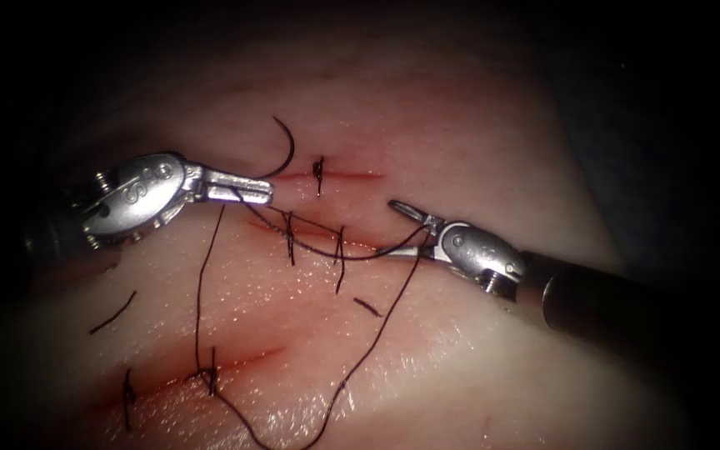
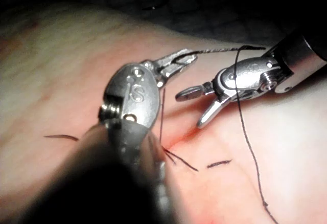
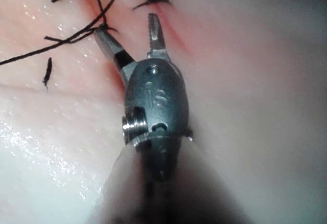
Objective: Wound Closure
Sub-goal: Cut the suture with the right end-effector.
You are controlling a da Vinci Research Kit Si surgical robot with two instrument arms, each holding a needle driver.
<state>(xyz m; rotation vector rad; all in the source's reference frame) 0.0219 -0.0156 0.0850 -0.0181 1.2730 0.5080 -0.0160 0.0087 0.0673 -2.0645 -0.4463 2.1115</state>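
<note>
— Endoscope view first. Edges and room?
— Pale, wet pork tissue (image 1: 477,367) running off into dark on every side. Silver left needle driver (image 1: 252,190) entering from the left, jaws clamped together on the black thread. Needle lying loose on the tissue behind the jaws, just left of the short upper red cut (image 1: 331,175). Silver right needle driver (image 1: 406,229) entering from the right, jaws spread apart, holding nothing. Open tissue between the two tips.
— And the thread?
— Long black suture thread (image 1: 352,375) trailing from the left jaws, crossing the middle cut, passing between the right jaws, then looping down over the lower tissue. Dark stitches (image 1: 339,258) across the cuts; loose cut thread ends (image 1: 112,313) lying apart at the left.
— Left wrist view?
— Left jaws (image 2: 176,63) closed, thread (image 2: 186,55) gripped. Right tool (image 2: 199,106) close by, jaws splayed, thread (image 2: 245,132) draped over it.
— Right wrist view?
— Right jaws (image 3: 127,37) wide apart, empty, thread (image 3: 66,42) touching one jaw. Bare tissue (image 3: 255,81) alongside.
</note>
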